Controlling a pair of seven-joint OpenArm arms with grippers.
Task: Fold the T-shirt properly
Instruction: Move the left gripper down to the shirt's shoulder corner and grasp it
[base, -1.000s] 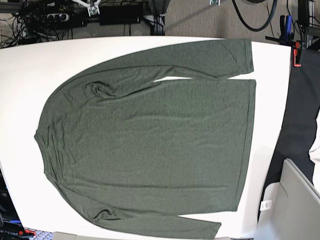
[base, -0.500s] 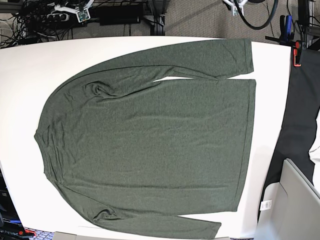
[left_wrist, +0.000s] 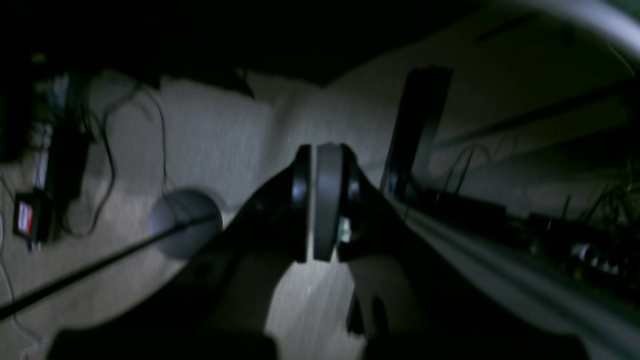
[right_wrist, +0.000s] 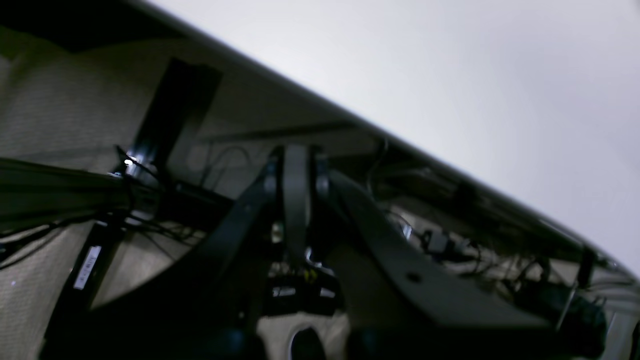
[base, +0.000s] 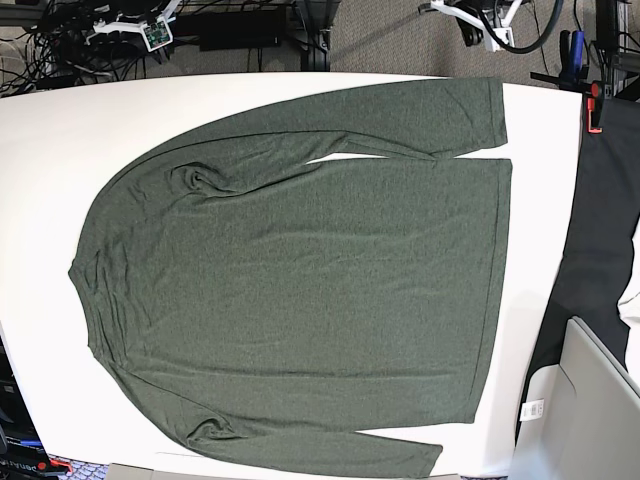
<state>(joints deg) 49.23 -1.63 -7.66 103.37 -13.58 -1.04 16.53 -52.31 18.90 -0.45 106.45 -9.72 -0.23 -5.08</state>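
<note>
no readable text, labels too blurred

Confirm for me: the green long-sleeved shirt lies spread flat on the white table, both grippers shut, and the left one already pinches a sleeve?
Not quite. The left gripper is shut on nothing: its wrist view shows it off the table, over the floor. The rest holds: the shirt lies flat on the white table, and the right gripper is shut too.

T-shirt (base: 300, 280) covers table (base: 40, 170), bare margins around
</note>
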